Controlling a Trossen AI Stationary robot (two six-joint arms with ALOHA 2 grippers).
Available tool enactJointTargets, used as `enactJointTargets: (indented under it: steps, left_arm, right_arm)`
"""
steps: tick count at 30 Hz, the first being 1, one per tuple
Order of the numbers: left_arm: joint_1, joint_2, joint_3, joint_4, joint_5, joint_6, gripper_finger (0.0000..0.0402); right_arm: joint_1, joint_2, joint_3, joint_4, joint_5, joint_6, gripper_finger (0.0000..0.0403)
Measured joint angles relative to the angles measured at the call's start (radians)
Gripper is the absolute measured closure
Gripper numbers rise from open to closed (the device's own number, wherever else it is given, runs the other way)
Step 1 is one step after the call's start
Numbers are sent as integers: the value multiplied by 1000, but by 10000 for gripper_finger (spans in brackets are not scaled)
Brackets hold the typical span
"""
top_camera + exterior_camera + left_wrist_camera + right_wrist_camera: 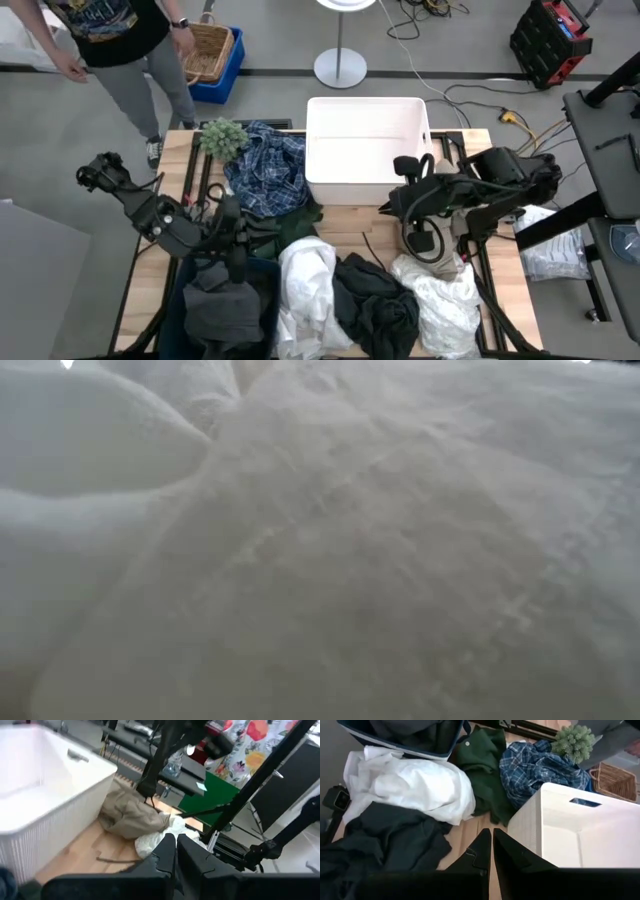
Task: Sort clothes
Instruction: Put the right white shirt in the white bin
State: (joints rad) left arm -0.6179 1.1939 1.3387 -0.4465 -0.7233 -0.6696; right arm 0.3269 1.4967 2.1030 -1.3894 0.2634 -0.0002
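Clothes (330, 290) lie heaped on the worktop (350, 222) below and between my grippers. My left gripper (175, 851) and right gripper (491, 845) are both pressed together, empty, beside the white bin (366, 150).

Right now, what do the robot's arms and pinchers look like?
Both arms are dark, nearly black, built from chunky jointed segments with black cables looping alongside. The left gripper and right gripper each end in two flat, dark, wedge-shaped fingers tapering to narrow tips. No markings show.
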Motion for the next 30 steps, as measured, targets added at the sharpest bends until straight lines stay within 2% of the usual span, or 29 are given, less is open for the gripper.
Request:
enactJointTargets:
  steps: [9,16,23,27,30]
  left_arm:
    - [12,57,153,-5,-1,282,401]
    - [52,119,267,-100,1,437,401]
    - [67,160,379,-400,2,369,401]
    - [67,171,427,-611,10,222,401]
    - [67,174,432,-741,23,99,401]
  right_arm:
    - [0,-142,-291,239,-3,62,390]
    - [2,-290,-517,236,-7,303,390]
    - [2,-379,-631,170,-36,519,390]
    - [2,-388,-652,13,-43,678,390]
    - [2,-379,-653,-103,-101,774,390]
